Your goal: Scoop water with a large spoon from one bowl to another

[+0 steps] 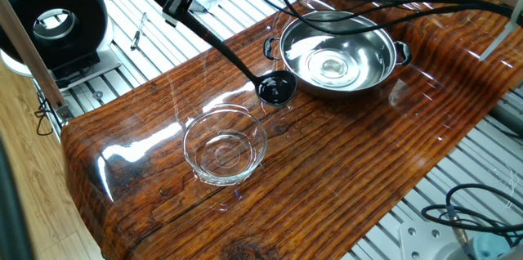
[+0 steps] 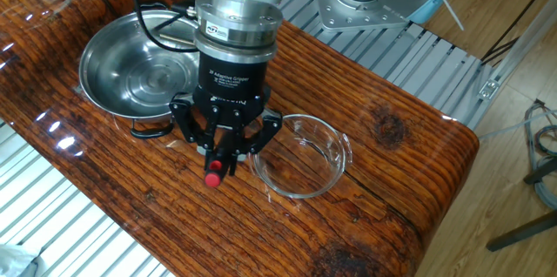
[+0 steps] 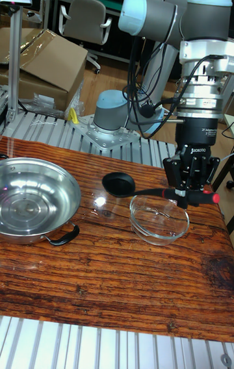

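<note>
My gripper is shut on the red-tipped end of the large spoon's long black handle. The gripper holds the handle sloping down, and the spoon has its scoop low over the wood between the two bowls, beside the steel bowl's black side handle. The steel bowl looks empty. This steel bowl stands left of the scoop. The clear glass bowl sits upright under the spoon handle; it is just right of my fingers.
Cables hang over the steel bowl's far side. A black round device and a keyboard lie on the slatted metal bench beyond the wooden board. The arm's base is bolted behind the board.
</note>
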